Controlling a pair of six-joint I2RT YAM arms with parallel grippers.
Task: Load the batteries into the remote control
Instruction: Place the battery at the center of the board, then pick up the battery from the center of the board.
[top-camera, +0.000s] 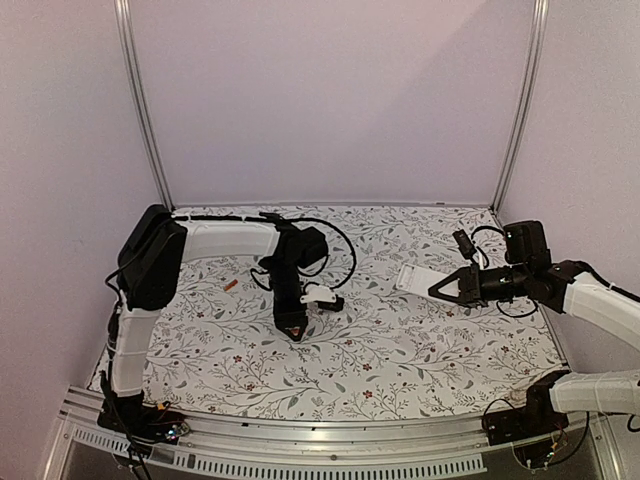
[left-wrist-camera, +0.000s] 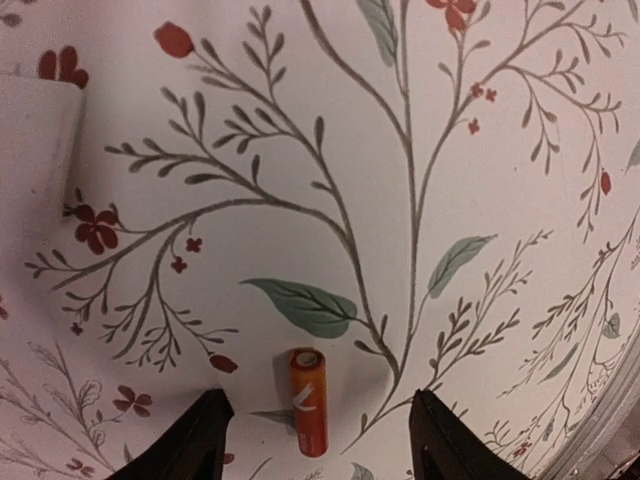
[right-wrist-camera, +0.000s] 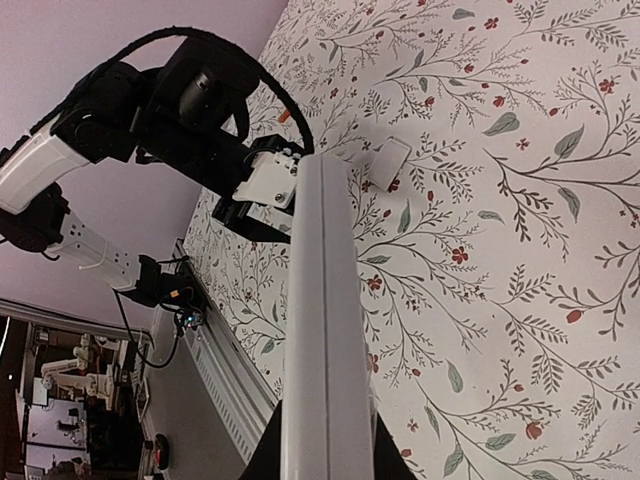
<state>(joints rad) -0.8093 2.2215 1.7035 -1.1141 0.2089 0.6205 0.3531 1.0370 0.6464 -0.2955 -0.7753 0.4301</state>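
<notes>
One orange battery (left-wrist-camera: 308, 400) lies flat on the flowered cloth, between the two black fingers (left-wrist-camera: 190, 442) of my left gripper (left-wrist-camera: 315, 440). The jaws stand open on either side of it and do not touch it. In the top view that gripper (top-camera: 291, 328) points down at mid-table and hides this battery. A second battery (top-camera: 231, 286) lies to its left. My right gripper (top-camera: 440, 288) is shut on the white remote control (top-camera: 418, 277), held off the table at the right. In its wrist view the remote control (right-wrist-camera: 325, 300) shows edge-on. The small white cover (right-wrist-camera: 385, 160) lies on the cloth.
The flowered cloth (top-camera: 400, 350) covers the table, with a metal rail (top-camera: 330, 450) along the near edge. Black cables (top-camera: 345, 245) loop behind the left wrist. Pale walls and two upright posts (top-camera: 143, 100) close in the back and sides.
</notes>
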